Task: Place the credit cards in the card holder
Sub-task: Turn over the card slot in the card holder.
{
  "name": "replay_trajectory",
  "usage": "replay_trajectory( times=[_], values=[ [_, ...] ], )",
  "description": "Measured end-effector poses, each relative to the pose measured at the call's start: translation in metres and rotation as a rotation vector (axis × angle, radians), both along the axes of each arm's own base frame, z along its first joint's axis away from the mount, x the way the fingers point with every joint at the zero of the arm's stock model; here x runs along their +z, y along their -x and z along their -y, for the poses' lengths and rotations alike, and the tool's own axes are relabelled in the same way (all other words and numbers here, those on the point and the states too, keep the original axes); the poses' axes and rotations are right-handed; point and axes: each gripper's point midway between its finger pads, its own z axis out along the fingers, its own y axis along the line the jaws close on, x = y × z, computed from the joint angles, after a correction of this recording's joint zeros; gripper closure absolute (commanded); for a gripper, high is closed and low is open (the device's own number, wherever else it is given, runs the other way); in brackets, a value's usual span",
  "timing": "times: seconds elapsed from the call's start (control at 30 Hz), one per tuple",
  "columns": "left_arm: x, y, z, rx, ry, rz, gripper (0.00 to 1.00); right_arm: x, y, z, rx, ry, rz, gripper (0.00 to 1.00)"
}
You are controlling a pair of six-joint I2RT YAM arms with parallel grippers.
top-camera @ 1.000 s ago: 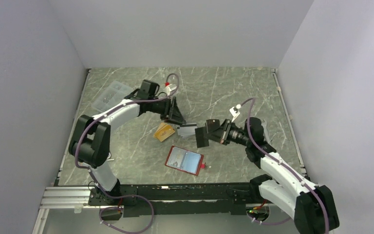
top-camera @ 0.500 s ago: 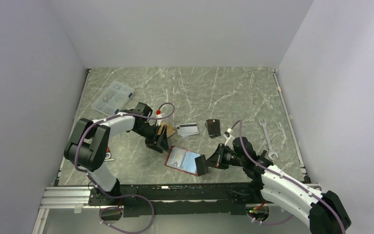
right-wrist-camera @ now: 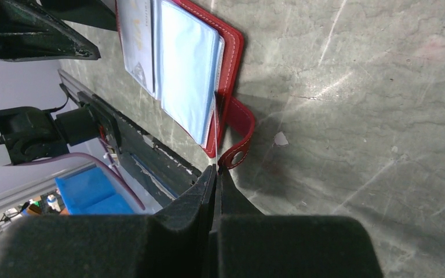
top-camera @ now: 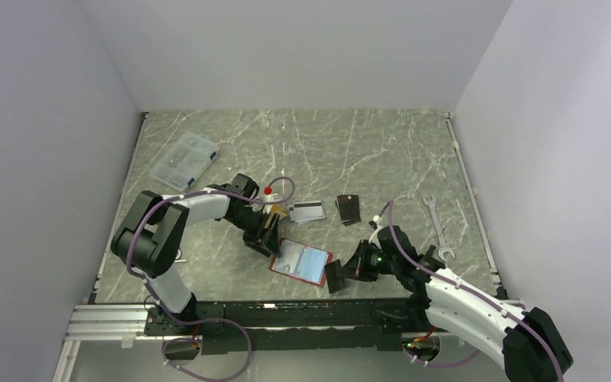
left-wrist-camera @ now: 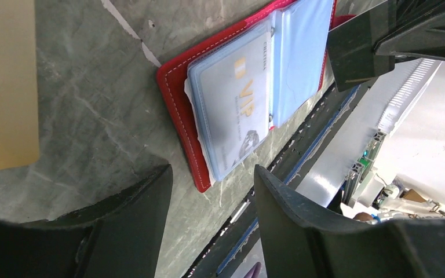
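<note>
Grey marbled bench [top-camera: 382, 151] between pale walls carries the card holder [top-camera: 301, 261], lying open near the front edge with its clear pockets up and a silver VIP card [left-wrist-camera: 234, 113] in one pocket. Left hand [top-camera: 268, 239] sits just beside the holder's left edge, fingers apart and empty, a gold credit card [left-wrist-camera: 3, 87] flat by it. Right hand [top-camera: 335, 275] has its fingers pressed together on a thin black card, tips at the holder's snap tab [right-wrist-camera: 237, 136]. Another silver card [top-camera: 308, 211] and a black rectangle [top-camera: 349, 208] lie farther back
</note>
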Motion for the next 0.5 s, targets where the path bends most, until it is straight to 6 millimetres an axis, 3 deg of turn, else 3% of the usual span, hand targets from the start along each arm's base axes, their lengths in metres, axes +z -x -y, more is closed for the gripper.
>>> replay_trajectory(
  times=[0.5],
  values=[
    [-0.0012, -0.0006, 0.0029, -0.008, -0.003, 0.003, 0.43, -0.0012, -0.0026, -0.0042, 0.007, -0.03, 0.023, 1.0]
  ],
)
